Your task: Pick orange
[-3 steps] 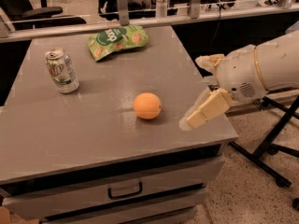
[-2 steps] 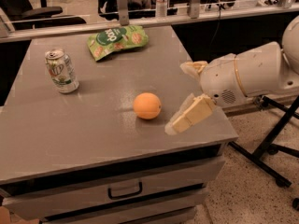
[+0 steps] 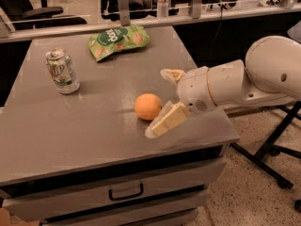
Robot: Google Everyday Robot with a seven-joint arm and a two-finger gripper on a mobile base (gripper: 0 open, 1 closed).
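Camera view looks down on a grey, smooth, matt counter with square edges and a drawer front below that carries a dark bar handle.

The round, smooth, plain orange fruit sits on the bare top in the right half, nearer the front right corner than the back, and set in from both edges.

The end effector reaches in over the right edge on a white, rounded, hard-shelled arm. Its two pale cream, flat, wedge-shaped fingers are spread wide: one tip is behind and to the right of the orange, the other low by the front right of it. Whether either touches the fruit cannot be told. It holds nothing.

A cylindrical metal soda can with a white and green label and silver top stands upright near the left edge, well apart from the orange. Its writing cannot be read.

A crinkled green foil snack bag with orange spots lies flat near the back edge; the white letters on it look like "pop".

Open counter stretches across the front left corner and between can and orange.
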